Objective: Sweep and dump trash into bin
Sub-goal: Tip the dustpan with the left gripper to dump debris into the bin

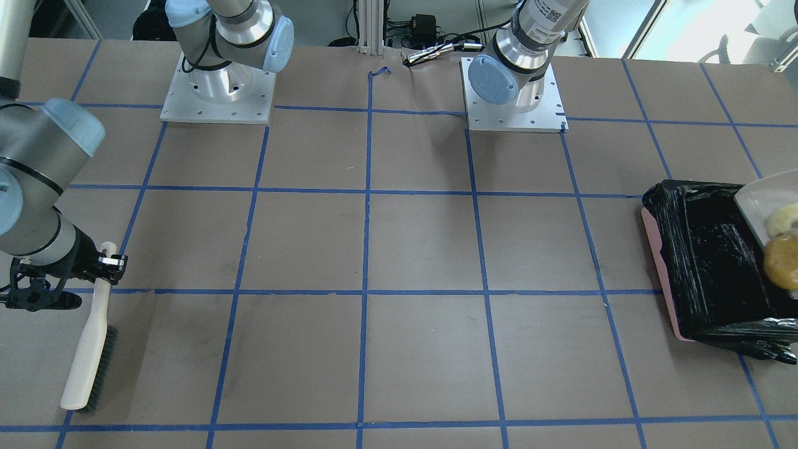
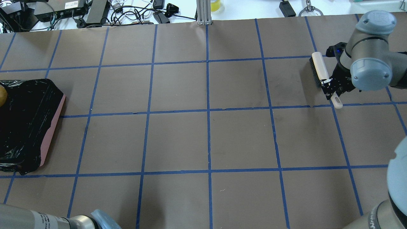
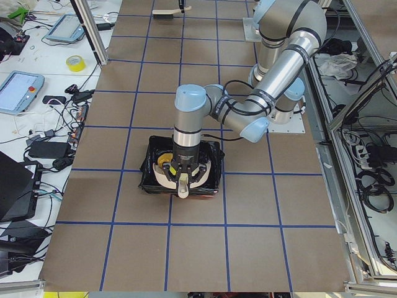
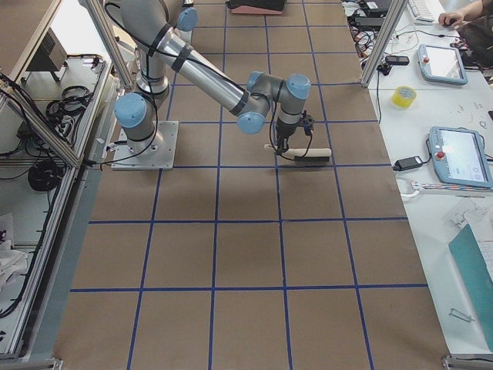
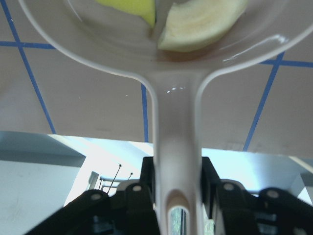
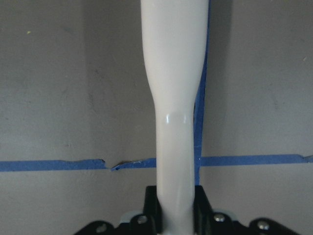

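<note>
The bin (image 1: 656,251), pink with a black bag liner, stands at the table's end on my left side. My left gripper (image 5: 178,188) is shut on the handle of a pale grey dustpan (image 1: 757,196), held above the bin (image 3: 149,181). Trash lies in the pan: a flat yellow wedge (image 5: 131,7), a cream crescent (image 5: 200,24) and an orange-yellow lump (image 1: 783,262) at the pan's lower edge. Across the table my right gripper (image 2: 330,87) is shut on the handle of a cream brush (image 2: 319,70), whose dark bristles rest on the table (image 1: 100,368).
The brown table (image 2: 206,140) is marked with a blue tape grid. Both arm bases (image 1: 218,93) are bolted along the robot's edge. Cables and electronics (image 2: 95,12) lie past the far edge. Tablets and a tape roll (image 4: 404,96) sit on side benches.
</note>
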You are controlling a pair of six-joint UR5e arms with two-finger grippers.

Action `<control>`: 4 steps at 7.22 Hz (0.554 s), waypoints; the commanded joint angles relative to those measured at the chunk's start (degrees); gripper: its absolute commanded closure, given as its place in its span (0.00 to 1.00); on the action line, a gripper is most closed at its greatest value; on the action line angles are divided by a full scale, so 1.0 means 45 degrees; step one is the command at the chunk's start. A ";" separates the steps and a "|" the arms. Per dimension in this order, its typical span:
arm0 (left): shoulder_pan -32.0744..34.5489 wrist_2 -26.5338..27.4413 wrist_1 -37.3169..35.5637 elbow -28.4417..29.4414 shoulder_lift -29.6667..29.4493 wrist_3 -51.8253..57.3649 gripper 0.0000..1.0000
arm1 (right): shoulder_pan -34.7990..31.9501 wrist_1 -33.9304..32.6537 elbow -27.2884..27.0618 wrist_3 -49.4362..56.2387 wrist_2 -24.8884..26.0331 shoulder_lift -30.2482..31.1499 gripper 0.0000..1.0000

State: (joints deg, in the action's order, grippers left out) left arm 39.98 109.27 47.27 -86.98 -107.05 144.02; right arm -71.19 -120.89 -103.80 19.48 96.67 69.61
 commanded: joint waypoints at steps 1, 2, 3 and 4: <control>0.1672 0.3494 -0.1941 -0.0882 -0.0157 0.0142 1.00 | 0.0000 -0.0011 -0.0001 -0.0031 0.0040 -0.0020 0.70; 0.2455 0.4554 -0.2066 -0.0886 -0.0157 0.0143 1.00 | 0.0000 -0.0069 0.0019 -0.0012 0.0021 -0.0020 0.20; 0.2850 0.4680 -0.2164 -0.0828 -0.0080 0.0163 1.00 | 0.0000 -0.0069 0.0038 -0.0031 0.0040 -0.0001 0.18; 0.3144 0.4604 -0.2513 -0.0730 0.0056 0.0124 1.00 | 0.0019 -0.0031 0.0077 0.0008 0.0214 0.0058 0.15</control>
State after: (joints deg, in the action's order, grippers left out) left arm 51.91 129.10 37.61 -90.57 -107.36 144.66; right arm -71.18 -121.13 -103.62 19.40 97.01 69.64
